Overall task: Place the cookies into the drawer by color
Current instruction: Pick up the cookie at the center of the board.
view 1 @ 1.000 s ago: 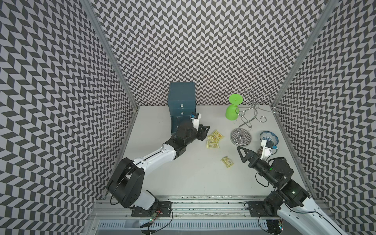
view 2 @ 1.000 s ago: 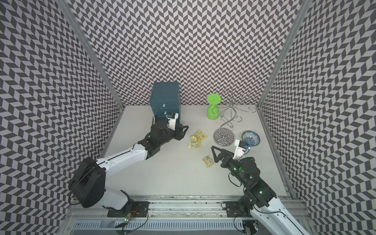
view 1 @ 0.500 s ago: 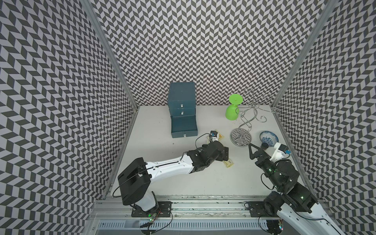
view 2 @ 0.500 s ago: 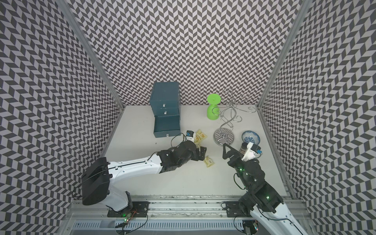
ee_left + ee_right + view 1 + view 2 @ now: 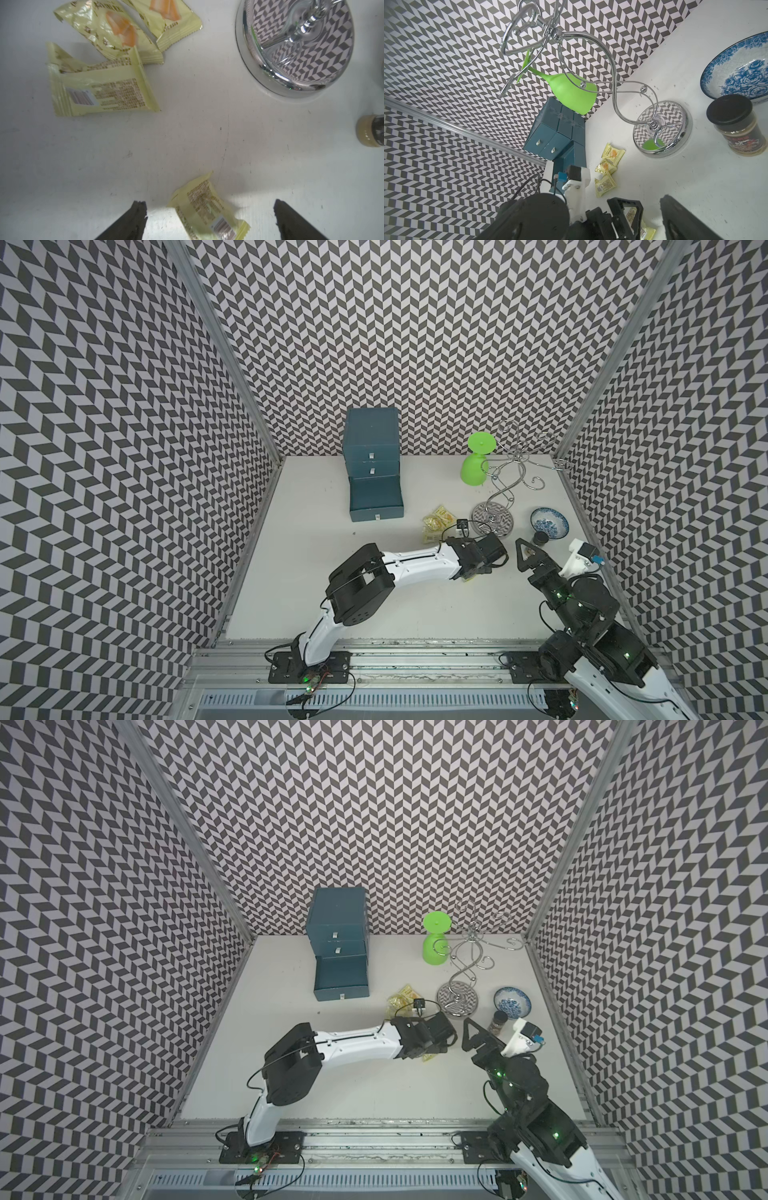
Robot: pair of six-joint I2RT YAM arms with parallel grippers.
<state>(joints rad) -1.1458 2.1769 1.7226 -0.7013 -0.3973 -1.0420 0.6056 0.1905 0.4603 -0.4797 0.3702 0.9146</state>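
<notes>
At the back left of the white table [image 5: 311, 572] stands the dark teal-blue box-shaped chest of three stacked drawers [image 5: 371, 435] [image 5: 338, 917]. Its bottom drawer [image 5: 376, 495] [image 5: 341, 977] is pulled out toward the front, pull tab facing forward; the two above are shut.

Just right of that drawer's front corner lie three pale yellow crinkly snack packets [image 5: 435, 523] [image 5: 400, 999] [image 5: 607, 172], overlapping. In the left wrist view two show their orange picture side [image 5: 104, 29] and one [image 5: 104, 93] lies printed back up.

The white-and-black left arm [image 5: 415, 566] reaches across to a fourth pale yellow packet [image 5: 205, 209] [image 5: 428, 1057], lying apart from the others and nearer the front. The left gripper [image 5: 207, 203] points down over it, jaws spread wide, a black fingertip [image 5: 139, 207] on either side, gripping nothing. The packet lies flat, back up, its long axis slanted across the line between the fingertips, its barcode end toward the wrist.

Farther right are an upside-down bright green plastic goblet [image 5: 473, 470] [image 5: 434, 952] and a chrome wire stand with a round mirrored base [image 5: 505, 524] [image 5: 301, 52].

The right gripper [image 5: 524, 556] [image 5: 471, 1036] hangs just right of the left one, wide open and empty. Beside it stand a small black-lidded glass spice jar [image 5: 540, 538] [image 5: 735, 124] and a blue-and-white patterned ceramic bowl [image 5: 549, 522] [image 5: 737, 68].
</notes>
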